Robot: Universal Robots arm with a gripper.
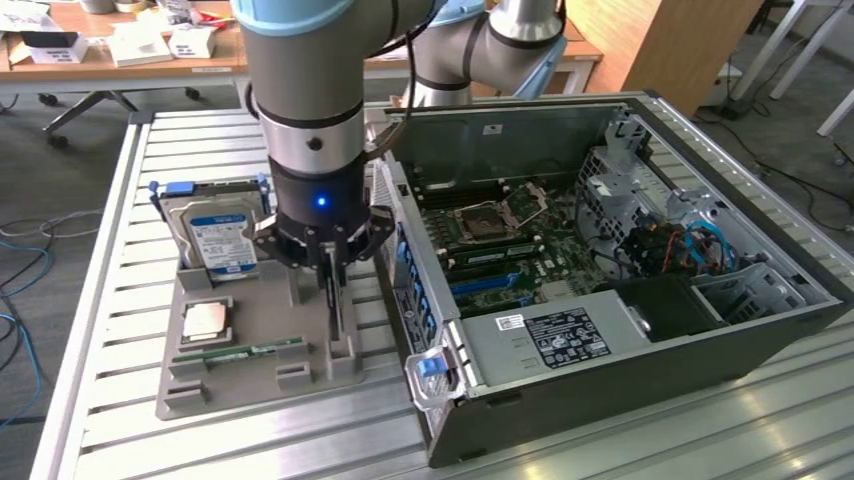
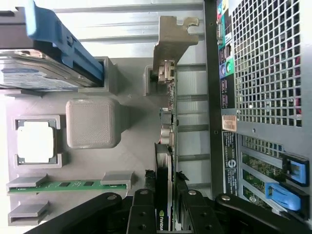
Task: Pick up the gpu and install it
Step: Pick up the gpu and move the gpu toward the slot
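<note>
Progress stands at the lifting step: we find the claw (image 1: 330, 272) lowered over the grey moulded tray (image 1: 240, 375), jaws mostly closed and, as we judge, pinching the gpu (image 2: 165, 170) by its upper edge. We see the gpu held on edge just above its tray slot, already being lifted; installation in the open computer case (image 1: 747, 330) remains. We note a thin green board, a dark face and a folded silvery bracket (image 2: 173, 34); the case wall is perforated metal.
</note>
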